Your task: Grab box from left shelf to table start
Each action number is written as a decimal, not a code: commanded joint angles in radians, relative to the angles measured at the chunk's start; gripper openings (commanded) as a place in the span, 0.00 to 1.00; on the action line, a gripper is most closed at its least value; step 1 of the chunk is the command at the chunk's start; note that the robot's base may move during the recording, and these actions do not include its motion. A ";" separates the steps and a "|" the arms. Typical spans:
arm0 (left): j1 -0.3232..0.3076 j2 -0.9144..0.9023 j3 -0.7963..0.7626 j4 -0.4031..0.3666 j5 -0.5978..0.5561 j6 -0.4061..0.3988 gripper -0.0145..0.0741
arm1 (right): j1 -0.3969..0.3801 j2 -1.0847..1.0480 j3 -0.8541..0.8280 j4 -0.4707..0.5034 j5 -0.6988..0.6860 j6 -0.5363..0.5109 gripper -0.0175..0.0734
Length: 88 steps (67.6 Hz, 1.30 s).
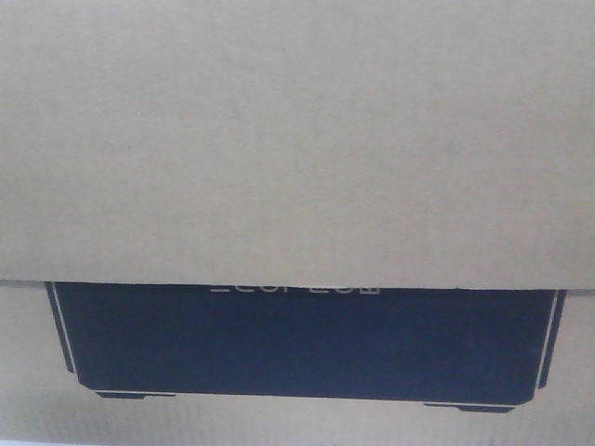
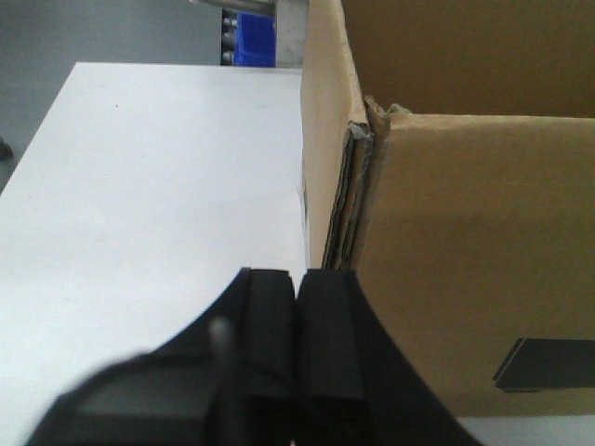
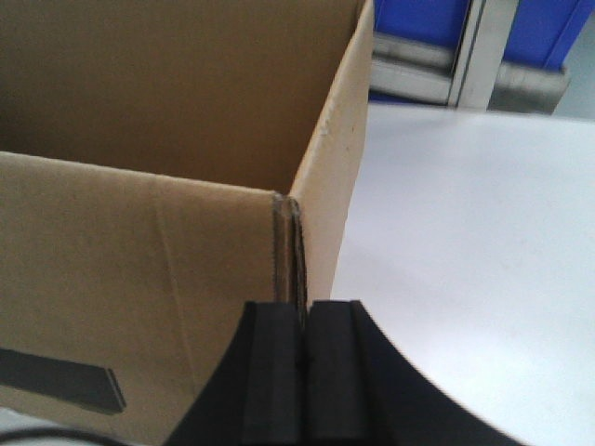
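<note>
box (image 2: pixel 465 260) on table (image 2: pixel 158 204), end effectors flanking

- The box (image 1: pixel 297 139) overran every edge of the front view, and a flap hid the top of its pale lettering (image 1: pixel 293 289).
- Both wrist views cut the black panel (image 2: pixel 548 364) off at the frame's side.

White table (image 2: pixel 149 204); grey floor (image 2: pixel 93 28); blue bins (image 3: pixel 428 19) behind.
</note>
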 commanded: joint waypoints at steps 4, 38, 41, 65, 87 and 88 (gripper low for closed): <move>-0.007 -0.055 0.037 0.000 -0.193 -0.008 0.05 | -0.002 0.006 0.001 -0.022 -0.135 0.000 0.26; -0.007 -0.060 0.047 0.000 -0.191 -0.008 0.05 | -0.002 0.008 0.011 -0.022 -0.218 0.000 0.26; -0.007 -0.060 0.047 0.000 -0.191 -0.008 0.05 | -0.002 0.008 0.011 -0.022 -0.218 0.000 0.26; -0.007 -0.060 0.068 0.000 -0.192 -0.008 0.05 | -0.002 0.008 0.011 -0.022 -0.218 0.000 0.26; 0.106 -0.064 0.161 -0.026 -0.334 -0.004 0.05 | -0.002 0.008 0.011 -0.022 -0.218 0.000 0.26; 0.108 -0.064 0.174 -0.026 -0.354 -0.004 0.05 | -0.002 0.008 0.011 -0.022 -0.218 0.000 0.26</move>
